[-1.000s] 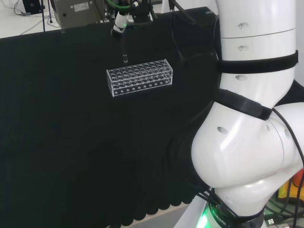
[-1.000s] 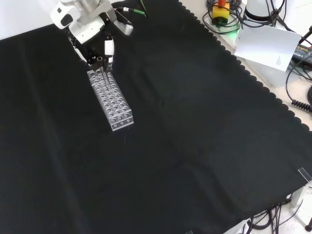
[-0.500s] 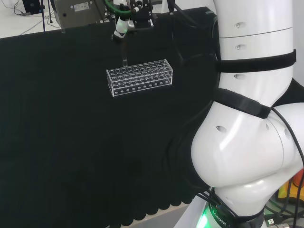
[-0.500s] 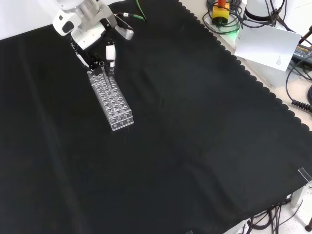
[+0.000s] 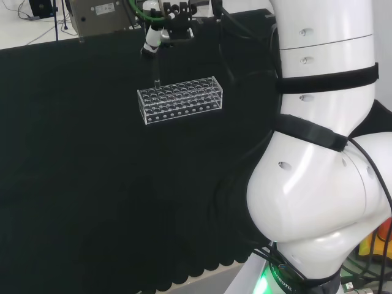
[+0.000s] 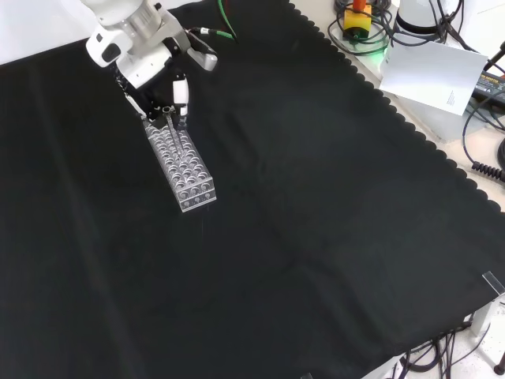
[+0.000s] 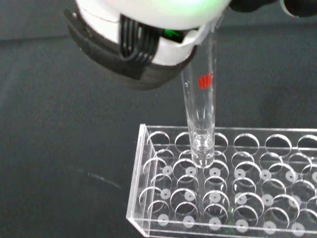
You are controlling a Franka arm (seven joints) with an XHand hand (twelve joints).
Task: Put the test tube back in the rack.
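A clear plastic test tube rack with several rows of holes lies on the black cloth; it is also in the front view and the wrist view. The hand hovers above the rack's left end in the head view, shut on a clear glass test tube that hangs upright below it. In the wrist view the test tube, with a red mark, has its round bottom just above a hole near the rack's end. In the front view the hand is at the rack's far end.
A grey device stands beyond the cloth's far edge in the head view. In the front view, cables and a yellow and red item lie at the upper right beside a white sheet, past the cloth's scalloped edge.
The hand has moved down a little, carrying the tube over the rack's end holes. The rack has not moved.
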